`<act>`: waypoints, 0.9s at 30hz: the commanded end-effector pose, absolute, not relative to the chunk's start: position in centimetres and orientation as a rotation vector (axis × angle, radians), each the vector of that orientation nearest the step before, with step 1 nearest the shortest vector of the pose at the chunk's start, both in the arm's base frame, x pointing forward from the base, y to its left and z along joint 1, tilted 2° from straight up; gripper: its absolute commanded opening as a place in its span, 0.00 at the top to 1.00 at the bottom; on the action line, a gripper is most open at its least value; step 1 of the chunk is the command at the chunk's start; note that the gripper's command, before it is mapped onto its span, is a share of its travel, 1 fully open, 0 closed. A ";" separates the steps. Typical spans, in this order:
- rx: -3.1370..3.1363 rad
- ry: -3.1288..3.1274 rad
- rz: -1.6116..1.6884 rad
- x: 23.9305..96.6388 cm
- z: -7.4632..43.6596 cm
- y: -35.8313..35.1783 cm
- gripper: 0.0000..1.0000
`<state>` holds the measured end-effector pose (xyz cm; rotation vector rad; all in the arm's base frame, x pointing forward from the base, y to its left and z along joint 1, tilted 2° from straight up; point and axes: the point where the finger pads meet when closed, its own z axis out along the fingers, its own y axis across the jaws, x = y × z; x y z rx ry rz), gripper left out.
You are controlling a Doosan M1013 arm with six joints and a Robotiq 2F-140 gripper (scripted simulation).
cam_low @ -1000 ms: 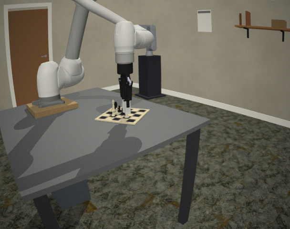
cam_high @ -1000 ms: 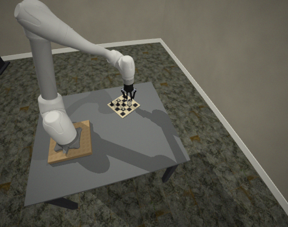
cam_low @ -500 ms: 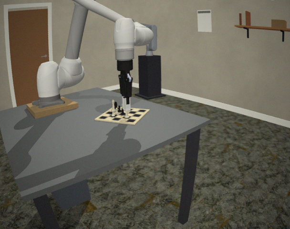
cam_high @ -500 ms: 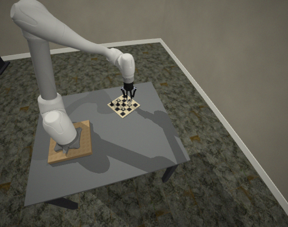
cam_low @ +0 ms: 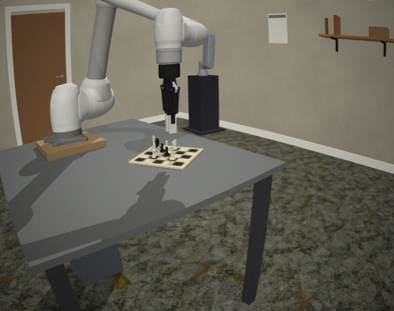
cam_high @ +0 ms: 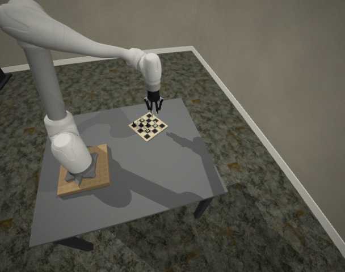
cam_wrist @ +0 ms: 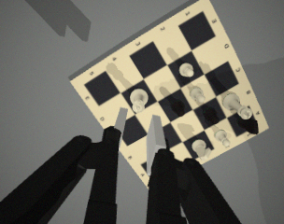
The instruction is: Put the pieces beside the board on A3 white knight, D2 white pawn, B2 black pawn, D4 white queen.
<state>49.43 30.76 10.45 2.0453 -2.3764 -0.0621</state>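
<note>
My gripper (cam_high: 154, 115) (cam_low: 170, 131) (cam_wrist: 136, 123) is raised above the board (cam_high: 166, 126) (cam_low: 166, 162) (cam_wrist: 171, 39), with its fingers a little apart and nothing between them. The white queen (cam_high: 155, 124) (cam_low: 172, 155) (cam_wrist: 138, 98) stands upright on D4, free of the fingers. The white pawn (cam_low: 153, 155) (cam_wrist: 186, 70) stands on D2. The black pawn (cam_low: 162, 147) (cam_wrist: 209, 114) is on B2, dim against its dark square. The white knight (cam_low: 173, 144) (cam_wrist: 200, 147) stands on A3. All four look upright and inside their squares.
Close by stand a white pawn (cam_wrist: 197, 94) on C2, a black pawn (cam_wrist: 177, 107) on C3, the white king (cam_low: 153, 142) (cam_wrist: 233, 101) on B1, a black knight (cam_wrist: 248, 124) on A1 and a small white piece (cam_wrist: 221, 136) on A2. No piece shows beside the board.
</note>
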 end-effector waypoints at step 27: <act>2.045 -2.376 -0.062 49.5 11.4 30.7 0.00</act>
